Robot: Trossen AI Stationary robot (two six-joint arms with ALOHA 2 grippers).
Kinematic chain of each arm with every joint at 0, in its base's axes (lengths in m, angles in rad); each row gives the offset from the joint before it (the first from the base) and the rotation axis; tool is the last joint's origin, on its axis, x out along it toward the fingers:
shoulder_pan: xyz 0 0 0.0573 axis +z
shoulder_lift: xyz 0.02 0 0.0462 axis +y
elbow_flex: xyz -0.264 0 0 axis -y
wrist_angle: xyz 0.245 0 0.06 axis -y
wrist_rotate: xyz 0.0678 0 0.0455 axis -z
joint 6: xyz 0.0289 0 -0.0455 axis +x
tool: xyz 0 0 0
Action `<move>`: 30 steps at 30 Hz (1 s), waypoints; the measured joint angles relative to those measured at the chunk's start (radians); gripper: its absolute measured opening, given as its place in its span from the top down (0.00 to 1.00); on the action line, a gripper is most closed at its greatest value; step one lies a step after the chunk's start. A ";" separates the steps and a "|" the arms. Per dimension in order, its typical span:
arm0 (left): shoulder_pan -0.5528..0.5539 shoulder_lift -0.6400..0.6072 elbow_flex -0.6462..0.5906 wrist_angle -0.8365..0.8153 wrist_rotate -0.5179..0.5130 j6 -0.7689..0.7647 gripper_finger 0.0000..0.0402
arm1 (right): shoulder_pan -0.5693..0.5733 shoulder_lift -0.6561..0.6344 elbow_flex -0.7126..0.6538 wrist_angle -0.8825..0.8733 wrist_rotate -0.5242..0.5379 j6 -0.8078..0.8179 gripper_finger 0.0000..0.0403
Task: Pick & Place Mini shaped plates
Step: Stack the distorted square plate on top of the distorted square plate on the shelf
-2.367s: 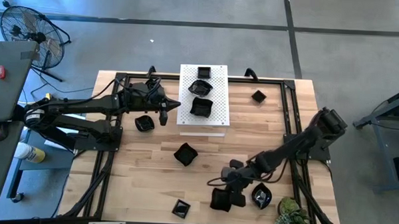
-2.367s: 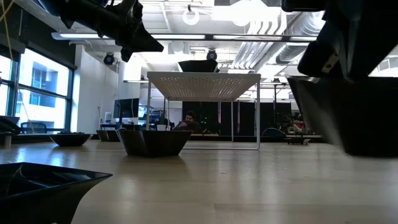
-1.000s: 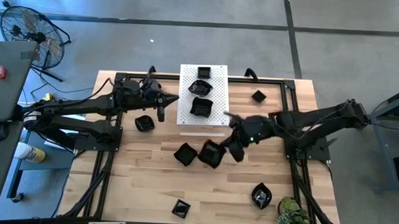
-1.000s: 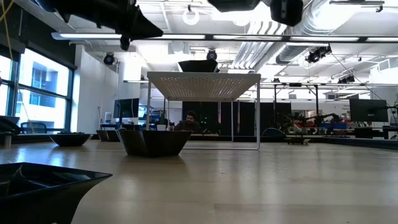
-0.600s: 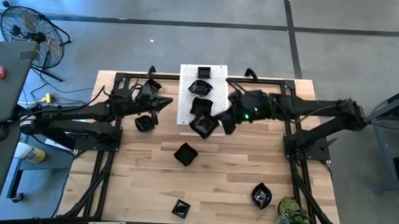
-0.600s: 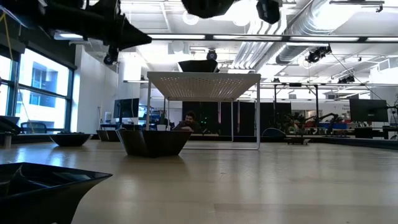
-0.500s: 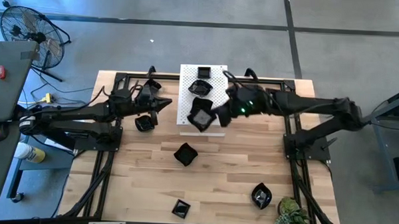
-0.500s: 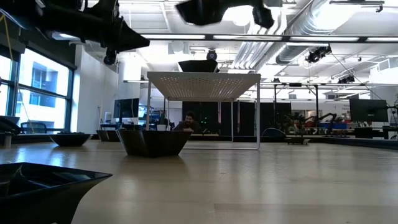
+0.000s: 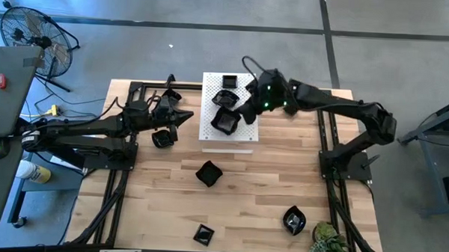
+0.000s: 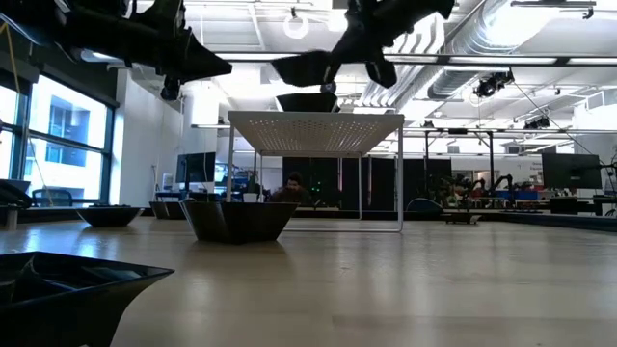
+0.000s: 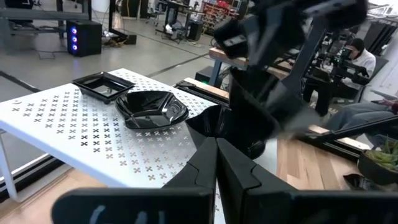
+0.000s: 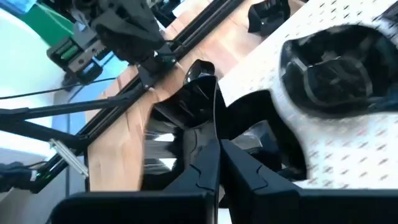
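Observation:
My right gripper [image 9: 245, 113] is shut on a mini shaped plate [image 9: 226, 121], a glossy black dish, and holds it in the air above the white perforated board [image 9: 243, 134]. In the low view the plate [image 10: 301, 67] hangs higher than the board top [image 10: 318, 120]. A square dish [image 11: 102, 84] and a wavy dish [image 11: 152, 109] rest on the board. My left gripper [image 9: 184, 117] is shut, touches nothing and hovers left of the board, above another dish [image 9: 163, 139] on the table. My right gripper pinches the plate's thin wall [image 12: 210, 93] between its two fingers [image 12: 198, 155], coming from the table's right side and slanting down. The plate is lifted clear of the board and juts out from the fingers toward the table's left.
More black dishes lie on the wooden table: one in the middle [image 9: 208, 172], one at the near edge [image 9: 203, 234], one near-right [image 9: 294, 220] beside a small plant [image 9: 325, 242], and one far-right [image 9: 291, 108]. A black frame runs around the table.
My right gripper has carried the plate from near the table's near edge toward the far edge and over the white board, staying shut on it and turning as it went. My left gripper has drawn back a little toward the table's left.

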 joint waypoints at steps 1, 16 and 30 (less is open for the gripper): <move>0.000 0.000 0.000 0.000 0.000 0.000 1.00 | -0.020 0.002 0.000 0.003 -0.030 -0.017 0.98; 0.000 0.000 0.000 0.000 0.003 0.000 1.00 | -0.156 0.091 0.000 0.091 -0.277 -0.136 0.98; 0.000 0.000 0.000 0.000 0.004 0.000 1.00 | -0.155 0.123 0.000 0.112 -0.277 -0.144 0.94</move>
